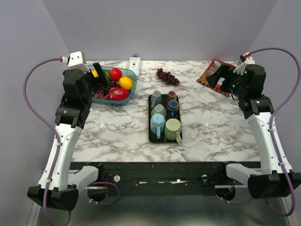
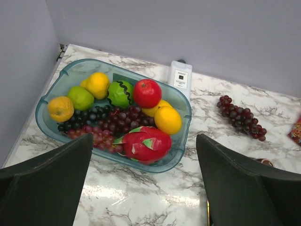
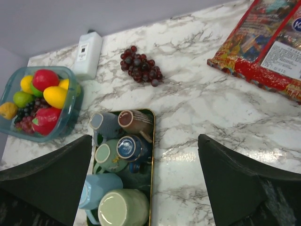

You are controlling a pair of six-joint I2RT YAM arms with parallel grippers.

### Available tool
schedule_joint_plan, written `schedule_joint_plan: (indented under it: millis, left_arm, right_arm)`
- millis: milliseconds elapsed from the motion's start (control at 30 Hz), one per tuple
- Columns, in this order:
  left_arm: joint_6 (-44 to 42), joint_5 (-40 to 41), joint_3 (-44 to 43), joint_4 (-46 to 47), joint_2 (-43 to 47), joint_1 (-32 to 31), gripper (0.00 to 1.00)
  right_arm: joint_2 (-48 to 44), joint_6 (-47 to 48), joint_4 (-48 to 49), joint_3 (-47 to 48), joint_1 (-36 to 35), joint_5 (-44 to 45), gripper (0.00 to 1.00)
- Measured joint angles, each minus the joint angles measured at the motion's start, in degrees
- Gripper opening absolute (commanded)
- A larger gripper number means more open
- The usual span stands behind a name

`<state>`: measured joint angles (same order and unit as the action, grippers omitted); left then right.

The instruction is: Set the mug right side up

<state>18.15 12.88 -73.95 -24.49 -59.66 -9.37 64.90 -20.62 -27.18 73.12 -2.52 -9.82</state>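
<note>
Several mugs stand close together on a black tray [image 1: 151, 136] at mid-table, and all seem to be bottom up. They are grey-blue [image 1: 156, 98], brown [image 1: 172, 96], pale green [image 1: 158, 111], dark blue [image 1: 173, 106], light blue [image 1: 157, 123] and light green [image 1: 172, 128]. The right wrist view shows the dark blue mug [image 3: 133, 147] and the light green mug [image 3: 123, 207]. My left gripper [image 1: 99, 71] is open and empty, high over the fruit bowl. My right gripper [image 1: 217, 75] is open and empty, high at the far right, well away from the tray.
A teal bowl [image 1: 134, 77] of fruit sits at the far left, next to a white bottle [image 1: 135, 62]. A loose grape bunch [image 1: 168, 76] lies behind the tray. A red snack packet [image 1: 209, 74] lies at the far right. Bare marble surrounds the tray.
</note>
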Motion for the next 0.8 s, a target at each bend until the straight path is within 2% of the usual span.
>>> schedule_joint_plan:
  millis: [233, 433, 633, 800]
  left_arm:
    - [-0.35, -4.46, 8.41, 2.25, 7.32, -0.02, 0.99]
    - [1.79, -10.16, 9.33, 2.56, 8.04, -1.6, 0.99]
    - [8.0, -9.73, 14.95, 3.56, 6.1, -15.63, 0.99]
    - [14.49, -2.73, 18.84, 2.78, 0.44, -31.01, 0.99]
  right_arm:
    - [-0.42, 1.66, -2.43, -5.46, -1.14, -3.5, 1.0]
    - [-2.36, 1.11, -2.89, -11.87, -6.8, -3.45, 0.99]
    - [-3.98, -0.59, -2.91, -14.78, -10.88, -2.36, 0.97]
    - [-4.17, -2.16, -2.95, -15.52, -10.97, -0.2, 0.95]
